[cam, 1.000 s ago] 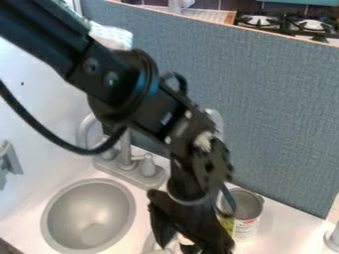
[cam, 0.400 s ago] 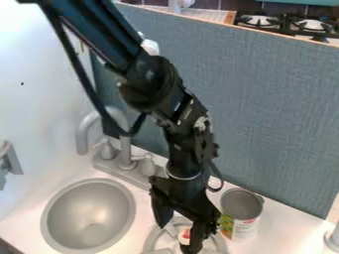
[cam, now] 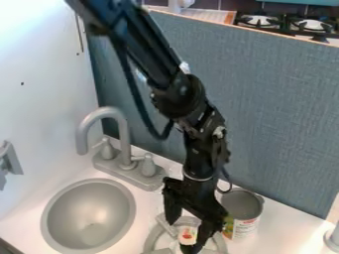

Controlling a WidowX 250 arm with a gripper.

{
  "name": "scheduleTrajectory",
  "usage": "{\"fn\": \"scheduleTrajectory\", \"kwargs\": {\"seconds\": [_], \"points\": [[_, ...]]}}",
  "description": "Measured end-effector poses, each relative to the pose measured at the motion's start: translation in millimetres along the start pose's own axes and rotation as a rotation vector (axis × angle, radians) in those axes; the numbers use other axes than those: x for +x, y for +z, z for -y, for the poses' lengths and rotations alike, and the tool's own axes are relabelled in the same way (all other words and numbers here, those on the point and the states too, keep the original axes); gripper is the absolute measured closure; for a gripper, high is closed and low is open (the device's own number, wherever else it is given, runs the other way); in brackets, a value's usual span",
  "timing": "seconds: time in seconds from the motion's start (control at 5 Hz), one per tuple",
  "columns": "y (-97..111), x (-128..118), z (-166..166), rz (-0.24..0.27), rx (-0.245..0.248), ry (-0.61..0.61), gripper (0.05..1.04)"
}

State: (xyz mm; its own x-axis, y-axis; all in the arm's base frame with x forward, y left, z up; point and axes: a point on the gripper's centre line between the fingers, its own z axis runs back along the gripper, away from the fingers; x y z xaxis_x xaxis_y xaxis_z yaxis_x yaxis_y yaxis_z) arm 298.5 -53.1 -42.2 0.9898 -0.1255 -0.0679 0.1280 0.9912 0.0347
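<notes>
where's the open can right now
In the camera view, the open can stands on the white counter at the lower right, just right of the pincer and in front of the blue-grey panel.

A small white container (cam: pixel 187 237) with a red and orange patch on its side is at the lower middle of the view, within the outline of the round grey stove burner (cam: pixel 151 240). The black gripper (cam: pixel 181 238) partly hides its right side and lower end, so its full shape and exact contact cannot be told.
</notes>
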Motion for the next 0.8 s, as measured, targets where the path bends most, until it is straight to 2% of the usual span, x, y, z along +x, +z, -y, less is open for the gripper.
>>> {"fn": "scheduleTrajectory", "kwargs": {"seconds": [0.2, 0.6, 0.8], "points": [[-10.1, 8.8, -8.2, -0.037, -0.004, 0.01, 0.083], [-25.5, 6.0, 0.5, -0.086, -0.065, -0.032, 0.083], [-28.0, 6.3, 3.5, -0.067, -0.103, -0.036, 0.083]]}}
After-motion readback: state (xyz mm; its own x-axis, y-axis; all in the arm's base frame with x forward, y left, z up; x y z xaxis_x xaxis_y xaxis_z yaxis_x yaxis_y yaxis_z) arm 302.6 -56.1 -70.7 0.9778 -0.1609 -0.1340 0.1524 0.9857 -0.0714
